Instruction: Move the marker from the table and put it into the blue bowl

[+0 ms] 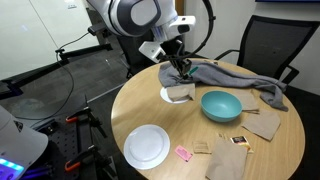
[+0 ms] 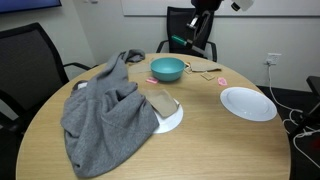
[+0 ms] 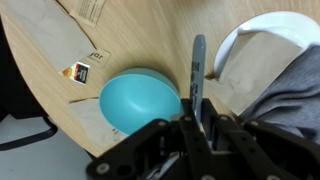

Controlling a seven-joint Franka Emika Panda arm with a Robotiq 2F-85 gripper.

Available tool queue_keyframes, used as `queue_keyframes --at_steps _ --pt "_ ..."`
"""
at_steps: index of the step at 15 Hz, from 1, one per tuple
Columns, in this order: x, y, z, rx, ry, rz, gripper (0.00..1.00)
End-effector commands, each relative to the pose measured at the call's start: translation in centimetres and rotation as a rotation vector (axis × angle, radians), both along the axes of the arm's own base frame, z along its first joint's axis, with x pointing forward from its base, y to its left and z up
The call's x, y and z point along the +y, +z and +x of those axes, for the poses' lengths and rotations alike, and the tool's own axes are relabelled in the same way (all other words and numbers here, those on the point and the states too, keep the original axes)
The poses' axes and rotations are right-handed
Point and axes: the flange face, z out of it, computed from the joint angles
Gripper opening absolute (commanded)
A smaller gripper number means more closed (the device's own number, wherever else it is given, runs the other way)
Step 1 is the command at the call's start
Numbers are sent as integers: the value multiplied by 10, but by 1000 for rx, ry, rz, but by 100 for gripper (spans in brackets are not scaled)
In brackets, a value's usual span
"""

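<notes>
Our gripper (image 3: 198,122) seems clamped on the marker (image 3: 197,75), mid-carry; next we shift left in wrist view over the blue bowl (image 3: 140,100), then release.

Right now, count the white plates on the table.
2. The bare plate lies near the table edge; the covered plate sits partly under the grey cloth. More could hide beneath that cloth.
</notes>
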Motion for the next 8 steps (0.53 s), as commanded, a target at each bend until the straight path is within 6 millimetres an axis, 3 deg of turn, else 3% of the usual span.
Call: queue_keyframes --at_steps 1,2,8 --pt "-22 18 11 -6 -86 10 4" --pt "-15 8 5 -8 -38 0 14" --pt "-23 13 9 -17 -57 0 14"
